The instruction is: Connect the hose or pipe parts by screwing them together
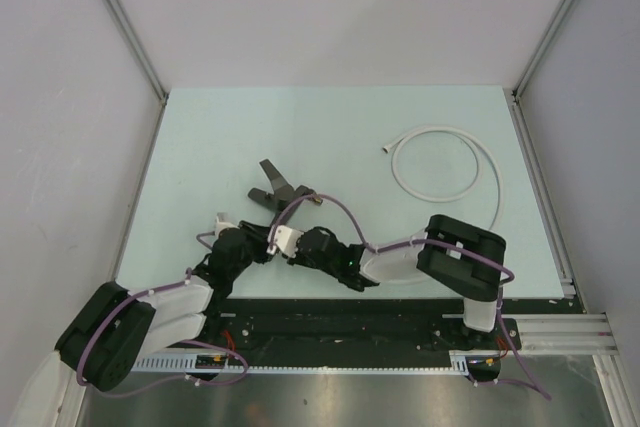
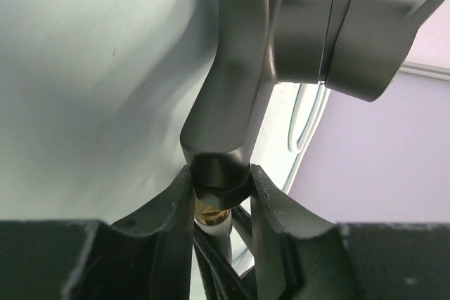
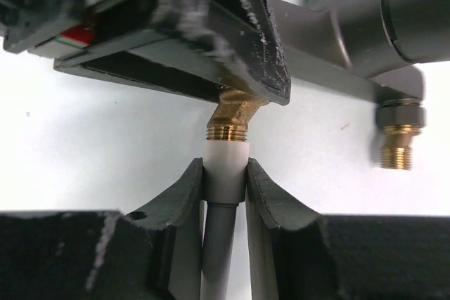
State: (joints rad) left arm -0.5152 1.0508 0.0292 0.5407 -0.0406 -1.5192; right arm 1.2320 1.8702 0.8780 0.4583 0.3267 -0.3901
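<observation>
Over pale table [image 1: 250, 137], right tool [image 3: 223, 168] holds hose end [image 3: 225, 152] against tap [image 3: 394, 12] thread.

One white hose [image 1: 440, 129] and one dark grey tap fitting [image 1: 278, 190] are counted. Two brass threaded ends [image 3: 228, 121] [image 3: 398, 147] are seen. Two arms are counted: left arm [image 1: 150, 312], right arm [image 1: 400, 259].

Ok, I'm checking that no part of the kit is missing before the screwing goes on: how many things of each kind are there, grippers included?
white hose: 1
grey tap fitting: 1
grippers: 2 (left gripper, right gripper)
Total: 4
</observation>
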